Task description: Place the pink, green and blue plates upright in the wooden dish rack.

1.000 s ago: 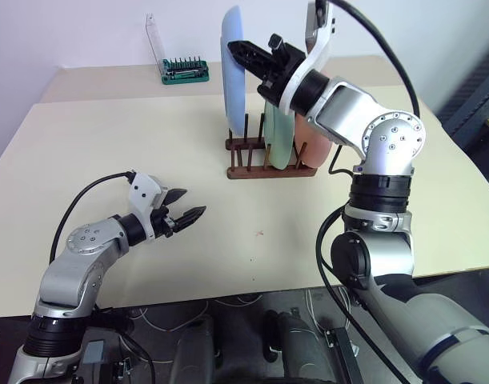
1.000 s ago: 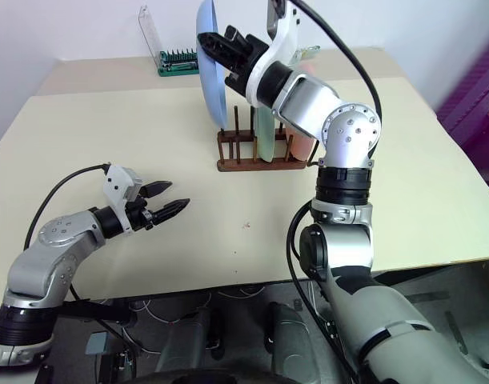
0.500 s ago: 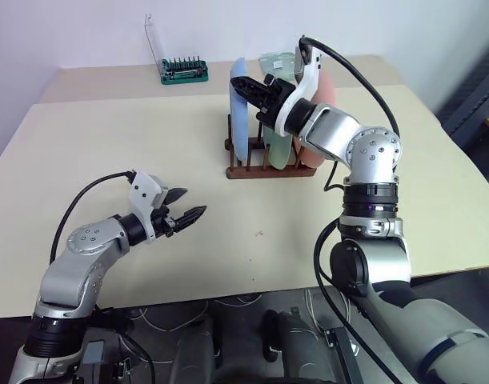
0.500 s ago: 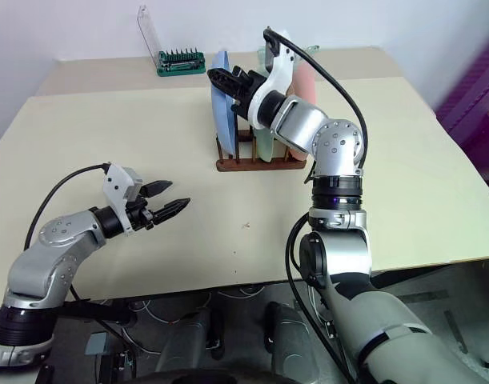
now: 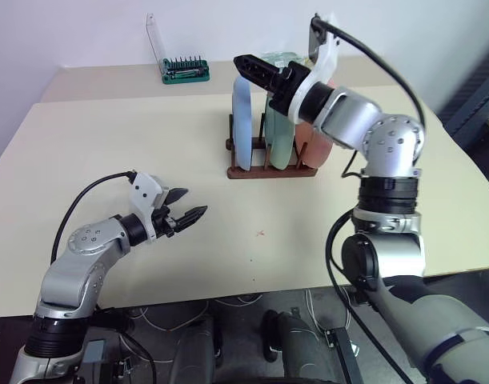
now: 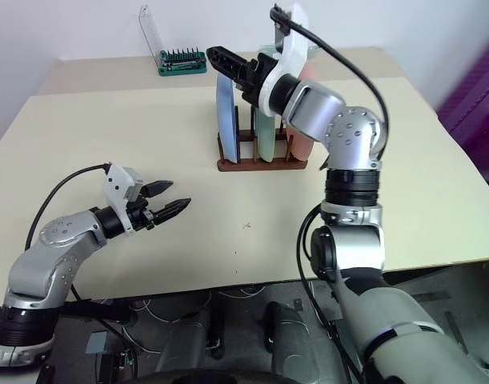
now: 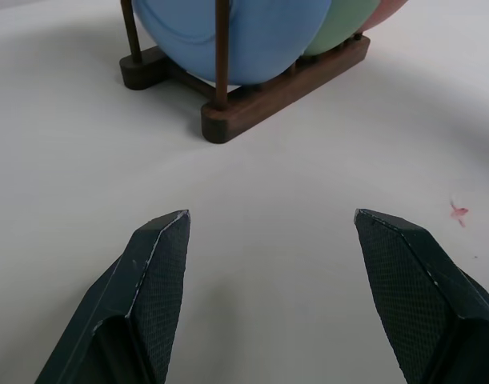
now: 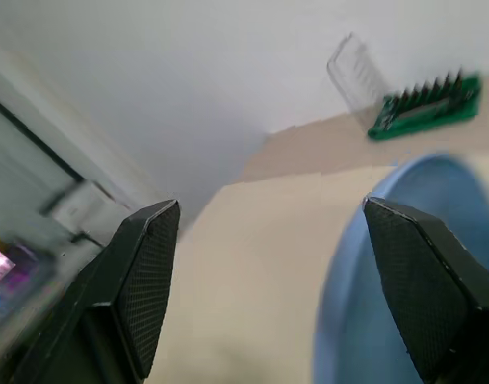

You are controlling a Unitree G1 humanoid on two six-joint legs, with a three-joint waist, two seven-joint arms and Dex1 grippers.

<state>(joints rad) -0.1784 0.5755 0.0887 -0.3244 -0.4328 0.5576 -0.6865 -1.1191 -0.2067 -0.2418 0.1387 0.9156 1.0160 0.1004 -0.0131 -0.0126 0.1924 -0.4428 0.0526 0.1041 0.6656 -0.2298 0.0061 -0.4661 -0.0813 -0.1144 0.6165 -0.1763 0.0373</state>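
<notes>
The blue plate [image 5: 242, 120] stands upright in the left end of the wooden dish rack [image 5: 270, 170]. The green plate [image 5: 278, 140] stands in the middle and the pink plate [image 5: 314, 146] at the right end. My right gripper [image 5: 244, 66] hovers open just above the blue plate's top rim, holding nothing; its wrist view looks past the open fingers at that rim [image 8: 388, 280]. My left gripper [image 5: 192, 202] is open and empty low over the table, in front and to the left of the rack [image 7: 252, 100].
A green screwdriver-bit holder [image 5: 184, 70] with its clear lid up sits at the back of the table, left of the rack. A small red mark [image 5: 260, 234] lies on the table in front of the rack. Open tabletop surrounds the left gripper.
The right gripper lowered the blue plate into the rack's left slot, opened and let it go; the plate now stands by itself. The left arm has not moved.
</notes>
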